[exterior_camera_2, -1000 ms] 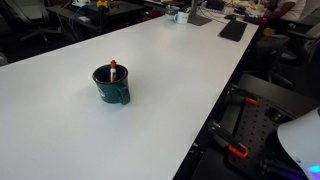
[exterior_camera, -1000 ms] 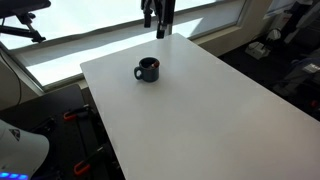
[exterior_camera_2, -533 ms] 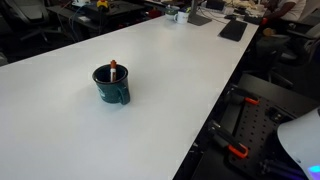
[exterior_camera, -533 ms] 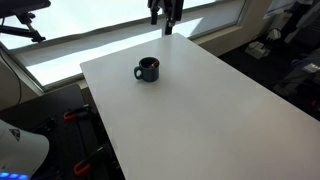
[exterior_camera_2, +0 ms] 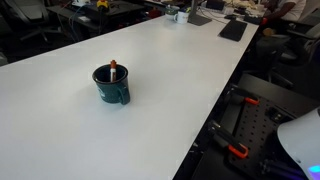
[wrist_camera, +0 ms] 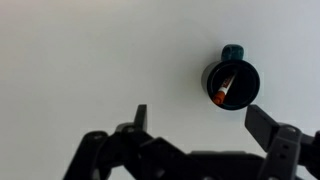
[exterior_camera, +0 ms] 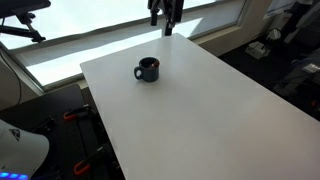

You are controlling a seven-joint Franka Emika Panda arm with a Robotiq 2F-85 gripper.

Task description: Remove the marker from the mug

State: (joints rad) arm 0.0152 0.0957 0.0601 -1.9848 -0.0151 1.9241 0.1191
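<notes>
A broad white tabletop (exterior_camera: 200, 100) fills most of both exterior views, brightly lit by a long window (exterior_camera: 100, 25) behind its far edge. The floor (exterior_camera: 60, 98) beside it is dark. In an exterior view red-handled clamps (exterior_camera_2: 238, 152) sit below the table's edge and dark office chairs (exterior_camera_2: 25, 25) stand beyond.

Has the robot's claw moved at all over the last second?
Yes. In an exterior view the gripper has shifted slightly to the right, farther from the mug, which stayed put.
</notes>
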